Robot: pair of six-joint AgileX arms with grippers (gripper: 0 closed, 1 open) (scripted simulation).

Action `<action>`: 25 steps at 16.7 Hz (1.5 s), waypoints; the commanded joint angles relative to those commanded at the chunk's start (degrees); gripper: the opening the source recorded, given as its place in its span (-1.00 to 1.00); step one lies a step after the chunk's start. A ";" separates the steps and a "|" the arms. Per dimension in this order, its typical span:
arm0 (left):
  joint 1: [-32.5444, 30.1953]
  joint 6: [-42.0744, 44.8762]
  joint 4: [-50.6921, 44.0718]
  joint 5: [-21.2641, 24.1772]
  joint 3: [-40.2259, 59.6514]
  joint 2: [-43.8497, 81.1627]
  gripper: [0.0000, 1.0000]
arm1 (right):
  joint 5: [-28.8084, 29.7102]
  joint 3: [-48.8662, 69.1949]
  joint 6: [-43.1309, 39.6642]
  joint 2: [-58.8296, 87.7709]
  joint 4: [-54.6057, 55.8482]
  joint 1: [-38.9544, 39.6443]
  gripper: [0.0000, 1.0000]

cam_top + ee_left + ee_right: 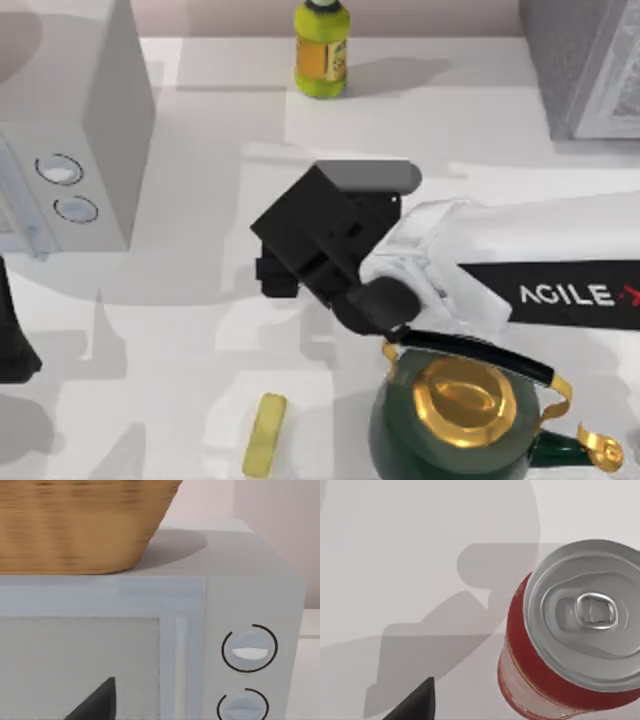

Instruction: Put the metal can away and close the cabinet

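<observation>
At the table's far left edge my left arm [12, 340] sits parked by the microwave [70, 130]; its wrist view looks at the microwave front with two dials and a wicker basket [85, 525] on top, and I cannot tell how its fingers stand. Near the front lies a small yellow block [265, 433]. At the back stands a yellow-green bottle [321, 52]. My right gripper [300, 262] hangs over mid-table, its arm reaching in from the right with "AGILE" readable on the sleeve; I cannot tell whether its jaws are wide or narrow. The can [570, 630] stands upright on the table close under that wrist, not held. I judge it light, rigid and slick on its sides, so I'd clamp across the red label mid-height, not the lid rim. Its label print is unreadable. The green kettle [460, 420] sits front right.
</observation>
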 joint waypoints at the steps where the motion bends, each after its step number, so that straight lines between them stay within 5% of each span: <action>1: 0.00 0.00 0.00 0.00 0.00 0.00 1.00 | 0.00 0.00 0.00 0.00 0.00 0.00 1.00; 17: 0.00 0.00 0.00 0.00 0.00 0.00 1.00 | -2.35 3.26 -4.64 9.63 8.89 -4.72 1.00; 25: 0.00 0.00 0.00 0.00 0.00 0.00 1.00 | -2.35 3.26 -4.64 9.63 8.89 -4.72 -0.21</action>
